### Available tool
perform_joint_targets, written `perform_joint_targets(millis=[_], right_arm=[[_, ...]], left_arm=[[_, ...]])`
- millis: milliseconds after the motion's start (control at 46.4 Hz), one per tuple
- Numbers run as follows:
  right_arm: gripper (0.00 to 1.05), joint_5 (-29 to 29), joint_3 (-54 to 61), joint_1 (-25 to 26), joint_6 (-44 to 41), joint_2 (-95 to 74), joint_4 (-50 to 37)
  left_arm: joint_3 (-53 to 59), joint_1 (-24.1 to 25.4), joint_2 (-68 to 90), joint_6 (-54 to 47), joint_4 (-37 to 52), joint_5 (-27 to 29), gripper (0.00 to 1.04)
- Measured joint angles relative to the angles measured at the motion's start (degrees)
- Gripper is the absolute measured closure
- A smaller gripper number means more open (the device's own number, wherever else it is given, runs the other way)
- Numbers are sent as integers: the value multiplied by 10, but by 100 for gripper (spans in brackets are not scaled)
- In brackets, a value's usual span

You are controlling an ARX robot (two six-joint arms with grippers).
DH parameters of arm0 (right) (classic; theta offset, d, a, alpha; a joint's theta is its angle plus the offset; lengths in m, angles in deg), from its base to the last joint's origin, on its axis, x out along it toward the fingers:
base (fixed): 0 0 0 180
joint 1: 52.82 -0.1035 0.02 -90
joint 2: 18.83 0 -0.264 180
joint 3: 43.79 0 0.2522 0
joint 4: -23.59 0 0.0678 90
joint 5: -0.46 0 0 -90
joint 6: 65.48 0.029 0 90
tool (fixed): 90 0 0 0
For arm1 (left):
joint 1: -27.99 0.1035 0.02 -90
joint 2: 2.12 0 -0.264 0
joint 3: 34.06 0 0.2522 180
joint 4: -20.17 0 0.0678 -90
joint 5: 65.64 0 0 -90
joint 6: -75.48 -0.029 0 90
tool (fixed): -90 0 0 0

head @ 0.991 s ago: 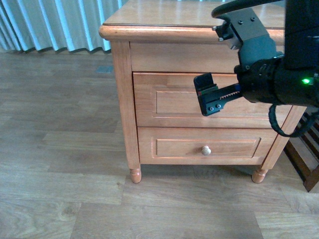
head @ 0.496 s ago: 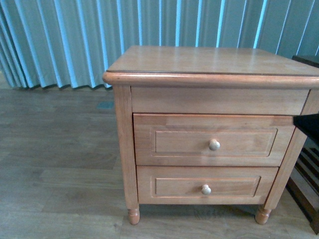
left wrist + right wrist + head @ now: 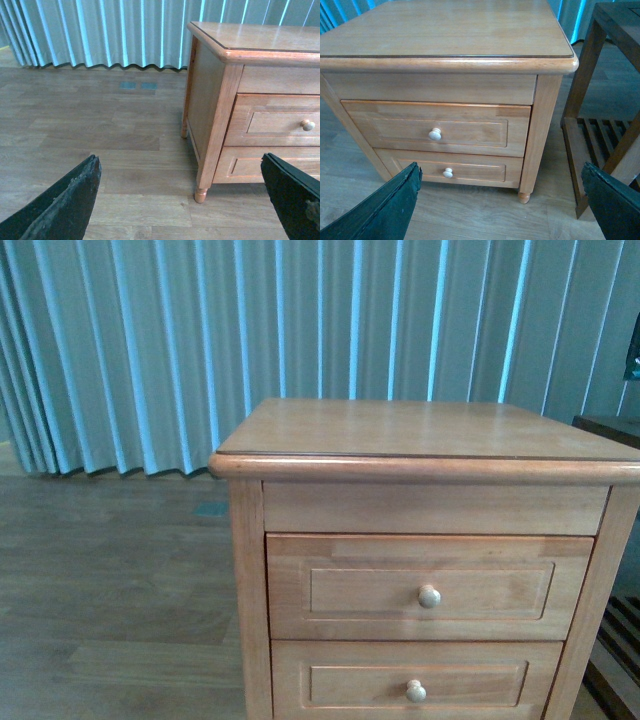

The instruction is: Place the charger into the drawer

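The drawer [image 3: 430, 585] is the upper one of a honey-coloured wooden cabinet [image 3: 420, 430]; it is closed, with its round knob [image 3: 429, 596] showing. It also shows in the right wrist view as the drawer [image 3: 440, 127] and at the picture's edge in the left wrist view as the drawer [image 3: 280, 122]. The charger is out of view in every frame. My left gripper [image 3: 180, 200] is open over the floor, off the cabinet's left corner. Facing the cabinet front from a distance, my right gripper [image 3: 500, 205] is open and empty. Only a sliver of my right arm shows in the front view.
A similar lower drawer [image 3: 415, 685] sits closed beneath. A dark wooden slatted rack [image 3: 600, 100] stands close beside the cabinet's right side. Blue-grey curtains [image 3: 250, 330] hang behind. Wood-plank floor [image 3: 100, 130] spreads to the cabinet's left.
The right gripper, held in front of the upper drawer a second ago, has left the front view. That view has tilted upward, showing more curtain and less floor.
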Motion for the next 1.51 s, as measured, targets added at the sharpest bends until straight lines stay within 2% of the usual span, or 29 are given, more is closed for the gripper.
perform_joint_targets(millis=[86,172,237,496,539,625,733,1164,1228,1508], right_arm=[[9,-9,3,-1,3,-1,-7],[22,-94,50,-18,9,3,-122],[33,-121,81,-28,10,18,-168],[77,-153,154,-62,12,94,-172],[88,-159,166,-67,12,112,-167],[103,-203,181,-99,12,140,-154],[103,-205,197,-118,12,170,-140],[103,-209,232,-119,12,281,-66],[103,-209,251,-119,12,293,-77],[103,-209,251,-120,12,369,-4]], left_arm=[[0,0,0,0,0,0,6],[0,0,0,0,0,0,6],[0,0,0,0,0,0,6],[0,0,0,0,0,0,6],[0,0,0,0,0,0,6],[0,0,0,0,0,0,6],[0,0,0,0,0,0,6],[0,0,0,0,0,0,6],[0,0,0,0,0,0,6],[0,0,0,0,0,0,6]])
